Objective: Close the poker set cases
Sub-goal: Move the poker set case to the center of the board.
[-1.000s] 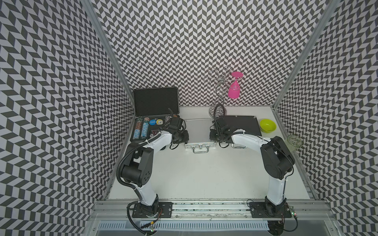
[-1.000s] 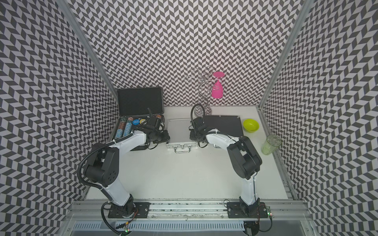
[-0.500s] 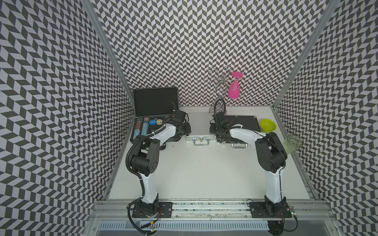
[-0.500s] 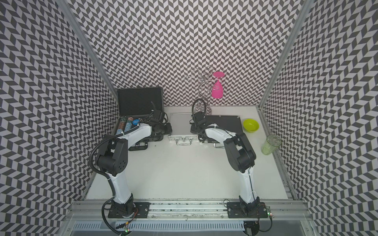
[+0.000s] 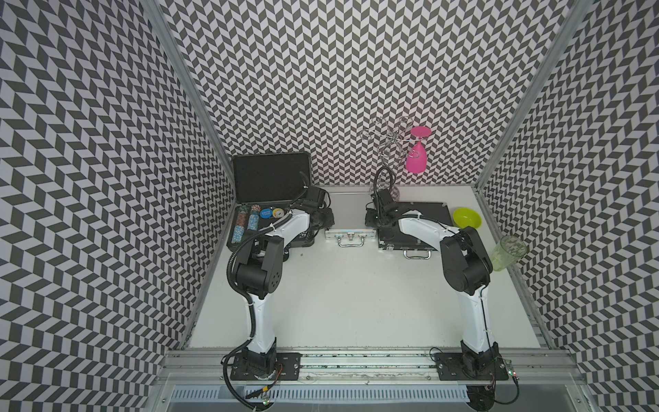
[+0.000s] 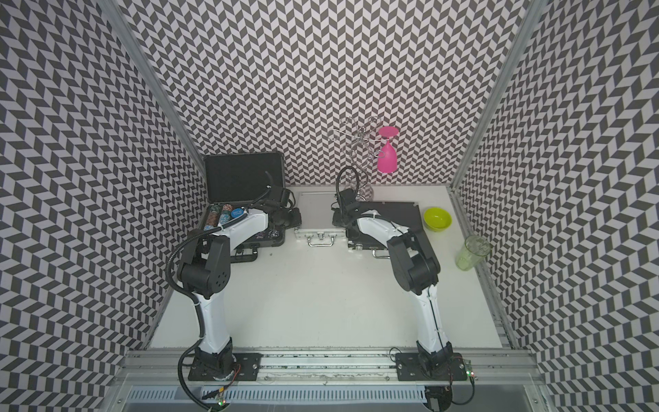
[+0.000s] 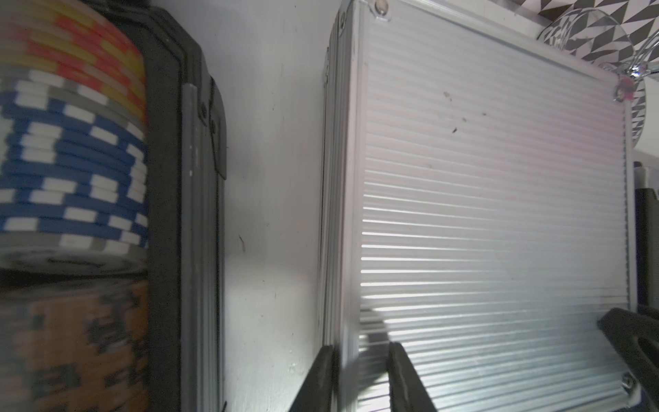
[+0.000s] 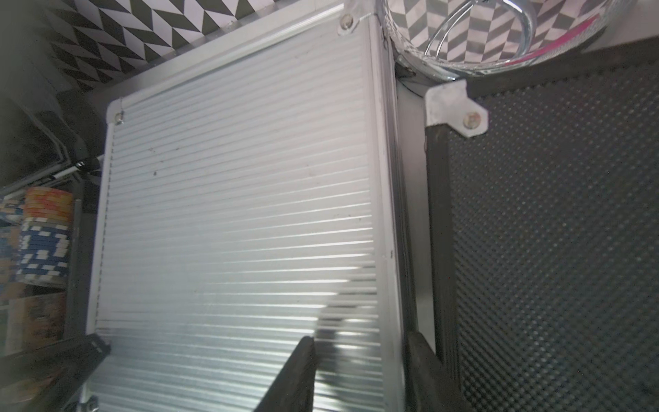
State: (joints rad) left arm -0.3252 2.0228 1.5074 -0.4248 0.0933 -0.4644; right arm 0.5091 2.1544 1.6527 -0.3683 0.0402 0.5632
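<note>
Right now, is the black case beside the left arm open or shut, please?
Open: its lid stands upright and poker chips show inside.

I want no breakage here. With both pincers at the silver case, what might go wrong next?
1. The right pincer straddles the edge of the silver case, one finger in the gap to the black case; a sideways pull may drag either case.
2. The glass rack stands just behind them; a backward swing might topple it and its pink glass.
3. The left arm lies over the open case; withdrawing low may scatter its chips.
</note>
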